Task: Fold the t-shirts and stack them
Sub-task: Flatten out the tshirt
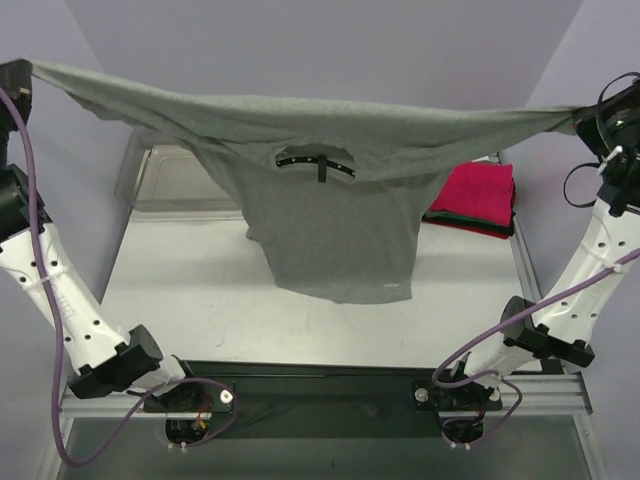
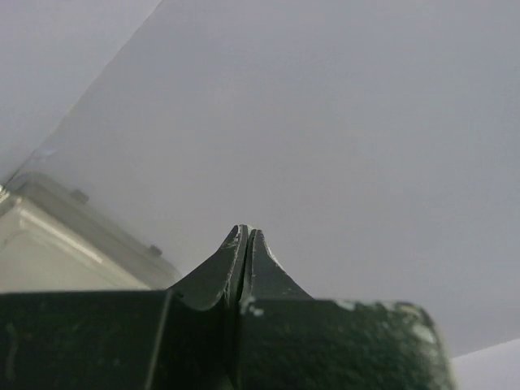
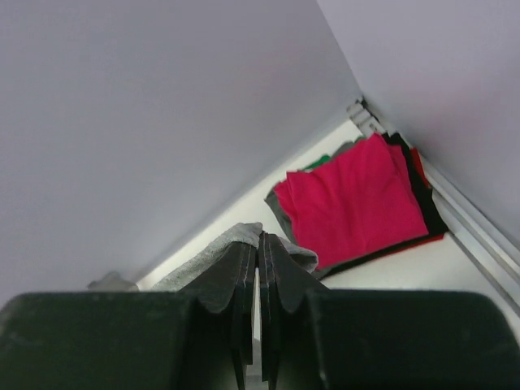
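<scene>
A large heather-grey t-shirt (image 1: pixel 330 235) hangs in the air, stretched wide between my two grippers, its collar (image 1: pixel 315 160) facing the camera and its lower part drooping toward the table. At the upper left my left gripper (image 1: pixel 22 76) is shut on one end of it; in the left wrist view the jaws (image 2: pixel 244 231) are pressed together and no cloth shows. My right gripper (image 1: pixel 585 118) is shut on the other end, with grey cloth (image 3: pixel 211 256) bunched at its tips (image 3: pixel 260 237). A folded stack with a pink-red t-shirt (image 1: pixel 478 190) on top lies at the back right, also seen as the pink-red t-shirt (image 3: pixel 357 199) over dark, green and grey layers.
A clear plastic bin (image 1: pixel 160 175) stands at the back left, partly behind the hanging shirt. The pale table (image 1: pixel 190 300) has a metal rail along its right edge (image 1: pixel 525 265). Grey walls close in behind and on both sides.
</scene>
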